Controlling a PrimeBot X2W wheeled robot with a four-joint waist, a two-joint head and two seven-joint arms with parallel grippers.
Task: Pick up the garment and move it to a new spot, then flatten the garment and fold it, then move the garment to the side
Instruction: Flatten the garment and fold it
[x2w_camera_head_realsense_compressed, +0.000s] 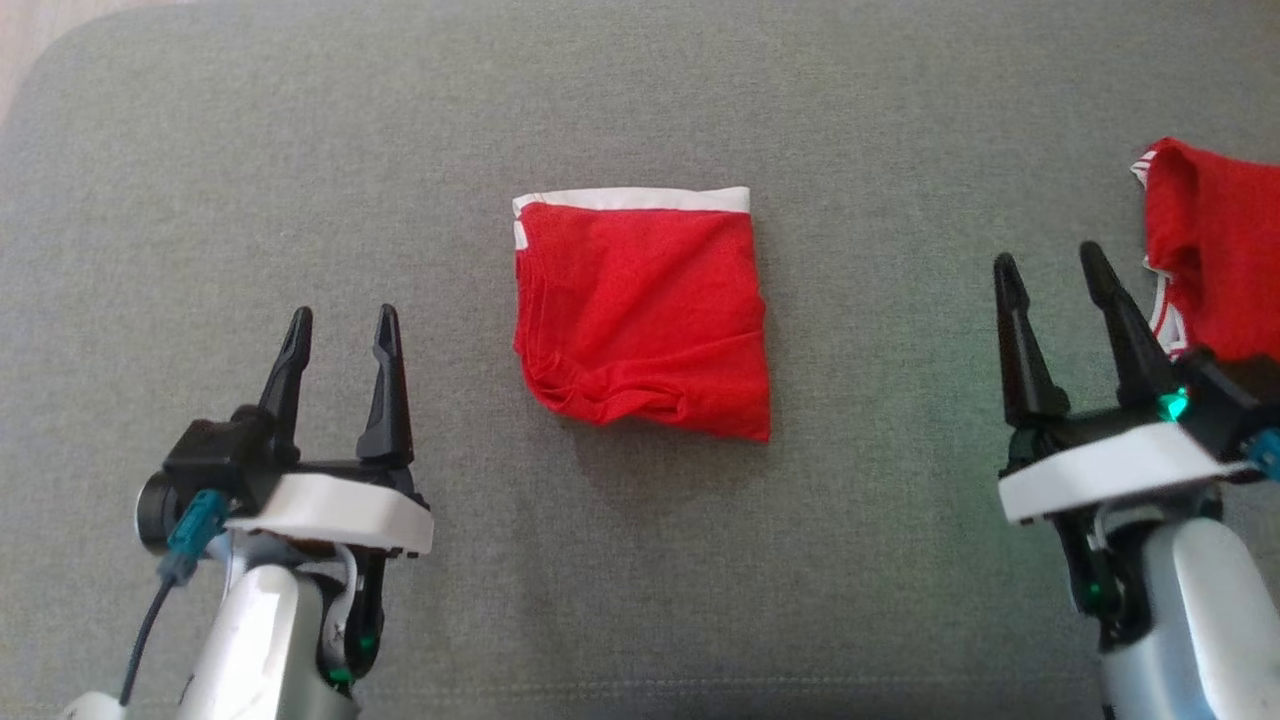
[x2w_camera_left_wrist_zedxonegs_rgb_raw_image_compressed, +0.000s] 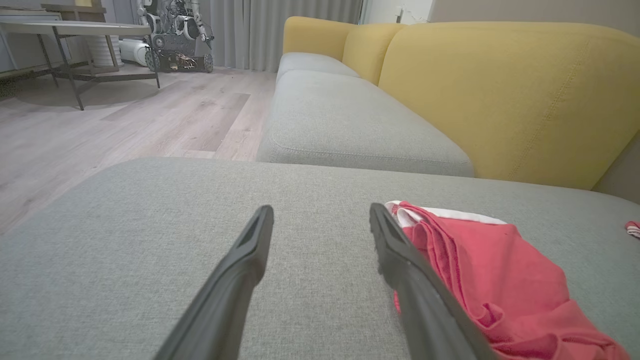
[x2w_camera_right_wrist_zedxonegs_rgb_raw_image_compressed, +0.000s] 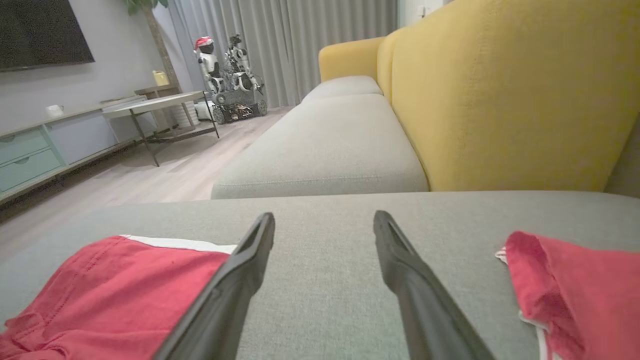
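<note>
A red garment (x2w_camera_head_realsense_compressed: 640, 310) with a white band along its far edge lies folded into a rough square in the middle of the grey cushion (x2w_camera_head_realsense_compressed: 250, 150). It also shows as the red garment (x2w_camera_left_wrist_zedxonegs_rgb_raw_image_compressed: 480, 270) and the red garment (x2w_camera_right_wrist_zedxonegs_rgb_raw_image_compressed: 115, 290). A second red garment (x2w_camera_head_realsense_compressed: 1215, 250) with white trim lies bunched at the right edge, just beyond my right gripper (x2w_camera_head_realsense_compressed: 1048, 256); it appears again as the second garment (x2w_camera_right_wrist_zedxonegs_rgb_raw_image_compressed: 575, 285). My left gripper (x2w_camera_head_realsense_compressed: 343, 315) stands left of the folded piece. Both grippers are open and hold nothing, as the left gripper (x2w_camera_left_wrist_zedxonegs_rgb_raw_image_compressed: 321, 210) and right gripper (x2w_camera_right_wrist_zedxonegs_rgb_raw_image_compressed: 324, 215) show.
The grey cushion stretches wide around the folded piece. Beyond it run a yellow sofa back (x2w_camera_left_wrist_zedxonegs_rgb_raw_image_compressed: 500, 90) and more grey seat cushions (x2w_camera_right_wrist_zedxonegs_rgb_raw_image_compressed: 325, 150). A wooden floor (x2w_camera_left_wrist_zedxonegs_rgb_raw_image_compressed: 125, 115), a low table (x2w_camera_right_wrist_zedxonegs_rgb_raw_image_compressed: 155, 102) and another robot (x2w_camera_right_wrist_zedxonegs_rgb_raw_image_compressed: 230, 75) lie farther off.
</note>
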